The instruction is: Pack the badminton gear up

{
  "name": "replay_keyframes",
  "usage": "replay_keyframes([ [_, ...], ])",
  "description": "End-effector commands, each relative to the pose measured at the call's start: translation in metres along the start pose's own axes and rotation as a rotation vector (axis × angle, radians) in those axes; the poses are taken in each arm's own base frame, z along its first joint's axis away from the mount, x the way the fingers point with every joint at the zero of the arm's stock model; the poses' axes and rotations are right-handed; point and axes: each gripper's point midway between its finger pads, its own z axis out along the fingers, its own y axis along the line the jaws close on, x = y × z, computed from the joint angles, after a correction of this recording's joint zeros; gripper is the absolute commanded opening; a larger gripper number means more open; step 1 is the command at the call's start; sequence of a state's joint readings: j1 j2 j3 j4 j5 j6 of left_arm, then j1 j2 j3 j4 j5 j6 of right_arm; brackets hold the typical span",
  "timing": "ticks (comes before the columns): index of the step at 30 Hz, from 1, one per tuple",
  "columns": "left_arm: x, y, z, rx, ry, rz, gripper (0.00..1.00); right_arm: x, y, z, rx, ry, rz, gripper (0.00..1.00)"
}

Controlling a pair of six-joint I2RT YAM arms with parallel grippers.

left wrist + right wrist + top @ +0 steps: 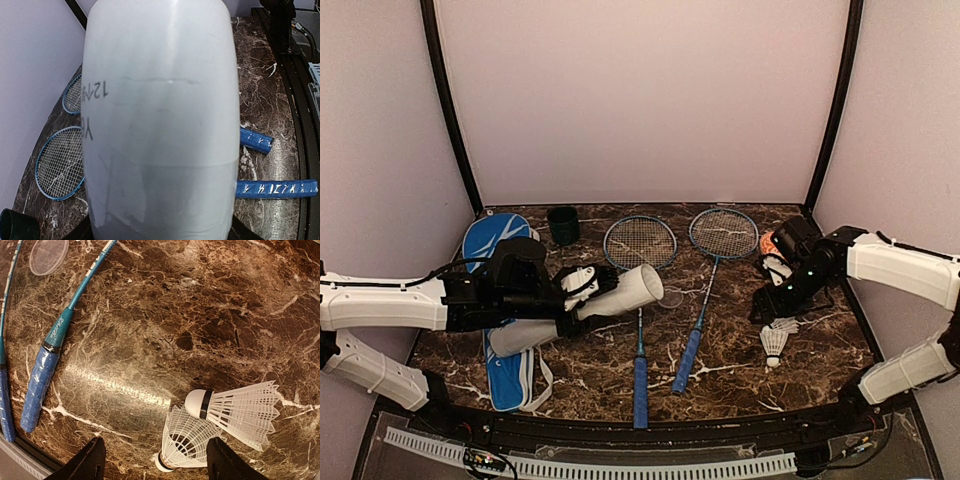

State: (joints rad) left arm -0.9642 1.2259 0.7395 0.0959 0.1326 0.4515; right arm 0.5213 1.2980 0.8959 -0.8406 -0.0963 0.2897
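**Left arm holds tube, right claw over shuttlecocks**

The left gripper [578, 292] is clamped across the long white tube [625, 293], pinching it near its middle. The tube is tilted, its open end pointing right and toward the far wall. In the left wrist view the tube fills most of the frame, dark printed characters on its side, with a bit of dark finger showing at each bottom corner.

The right gripper [156, 442] is spread, not pinching anything. One white plastic shuttlecock [185, 437] sits between its fingers, cork end toward the camera; cannot tell if the right finger touches its skirt. A second white plastic shuttlecock [240, 412] lies on its side, touching the first, skirt pointing right.

Two blue-handled rackets with teal frames lie flat mid-table, heads to the far side: one [640, 385] straight, the other [686, 362] angled just beside it. The blue racket bag with white lettering [485, 245] lies at the left, partly under the left arm. A small dark cup [563, 224] stands just beside the bag's far end. A clear round lid [48, 255] rests on the brown marble-pattern table [730, 390] near the racket shafts.
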Motion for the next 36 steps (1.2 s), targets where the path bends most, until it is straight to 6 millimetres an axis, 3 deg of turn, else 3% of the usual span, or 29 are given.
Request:
replay_keyframes([
  [1,-0.010,0.000,-0.001,0.005,-0.051,0.008,0.34,-0.002,-0.004,0.003,0.039,0.013,-0.002,0.68],
  [6,-0.008,-0.001,0.000,0.008,-0.047,0.008,0.34,0.005,0.001,0.013,0.013,0.048,-0.015,0.57],
  [18,-0.011,-0.001,-0.002,0.003,-0.068,0.007,0.34,0.021,-0.005,0.038,0.081,0.156,-0.021,0.49],
  [26,-0.010,-0.001,-0.002,-0.002,-0.069,0.010,0.34,0.026,0.002,0.044,0.064,0.184,-0.042,0.27],
  [31,-0.010,0.000,-0.001,-0.004,-0.068,0.012,0.34,0.028,0.010,0.043,0.033,0.186,-0.063,0.01],
  [36,-0.010,-0.001,-0.001,-0.004,-0.067,0.010,0.34,0.021,0.019,0.032,-0.005,0.148,-0.077,0.00],
])
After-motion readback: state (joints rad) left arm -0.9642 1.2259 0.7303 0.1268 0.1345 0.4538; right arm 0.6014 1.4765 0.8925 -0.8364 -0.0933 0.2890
